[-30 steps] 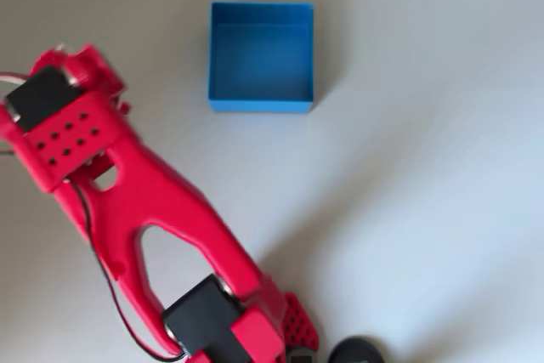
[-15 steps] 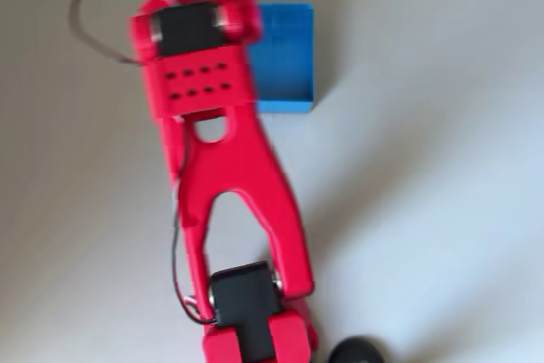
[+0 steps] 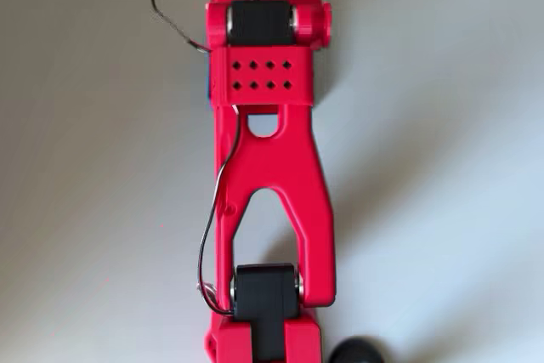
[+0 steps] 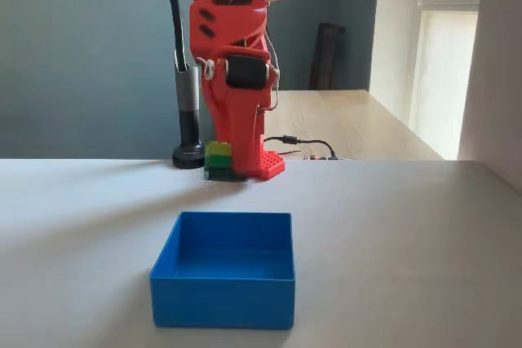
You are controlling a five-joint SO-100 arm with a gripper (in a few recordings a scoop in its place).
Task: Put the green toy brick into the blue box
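Right now we have the green toy brick (image 4: 218, 155) pinched in our end effector (image 4: 218, 162), which hangs low in front of the red arm (image 4: 235, 79) in the fixed view, well above the tabletop (image 4: 408, 226) and apparently over the blue box (image 4: 223, 292). We can see the lime block with a darker band beneath it at the arm's lower tip, so we read the jaws as pressed in on the brick, though the fingers themselves are too small and dark to make out singly. From overhead the arm (image 3: 268, 150) stretches straight up the picture and covers almost all of the box, leaving just a thin blue sliver (image 3: 209, 91) at the left of the wrist block; that cover tells us the wrist sits above the box, which is why we judge the carry to be close to done. We hold the brick high, we think, so that it passes over the box's low walls without knocking them. The box stands open-topped and bare inside in the fixed view, its floor ready to receive the piece. Our next move, as we judge it, calls for checking that the brick sits over the floor and not over a rim, then spreading the jaws; a drop from this height could make the light brick bounce, so lowering first seems wise.
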